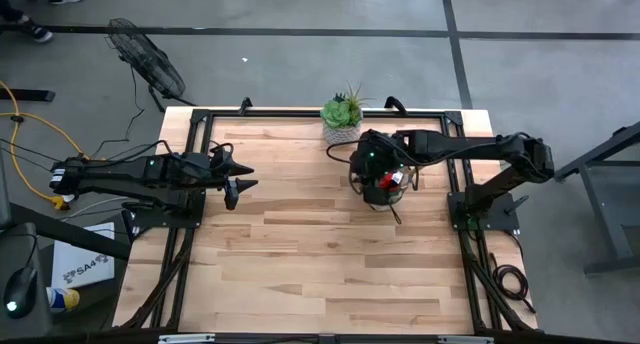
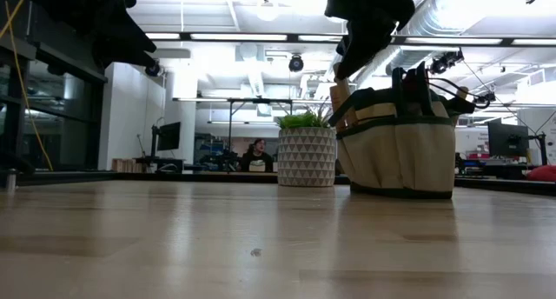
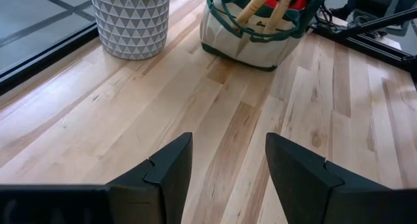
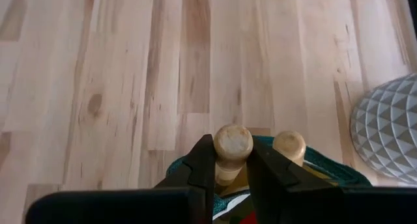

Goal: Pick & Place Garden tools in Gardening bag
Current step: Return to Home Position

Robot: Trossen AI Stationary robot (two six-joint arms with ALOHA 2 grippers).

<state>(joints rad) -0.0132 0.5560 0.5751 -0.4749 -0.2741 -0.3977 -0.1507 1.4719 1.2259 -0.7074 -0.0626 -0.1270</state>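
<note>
The khaki gardening bag (image 2: 400, 147) with dark green trim stands on the table at the far right, beside the white patterned pot (image 2: 306, 156). It also shows in the left wrist view (image 3: 257, 35). Wooden tool handles (image 3: 251, 8) and a red piece (image 1: 397, 177) stick up from it. My right gripper (image 4: 231, 162) is over the bag (image 1: 385, 189), shut on a wooden-handled tool (image 4: 233, 144). A second wooden handle (image 4: 289, 147) stands next to it. My left gripper (image 3: 228, 168) is open and empty above the table's left part (image 1: 238, 182). My right gripper pinches the wooden handle just below its rounded free end (image 4: 232, 143) between its two fingers. The fingers (image 2: 349, 64) come from above, slanting down. The handle stands nearly upright, its lower part inside the bag and hidden, so I cannot tell which tool it is.
The succulent in its pot (image 1: 342, 116) stands at the far edge, just left of the bag. Bare wooden tabletop (image 1: 320, 244) spreads over the middle and near side. Black frame rails (image 1: 190, 184) run along the table's left and right sides.
</note>
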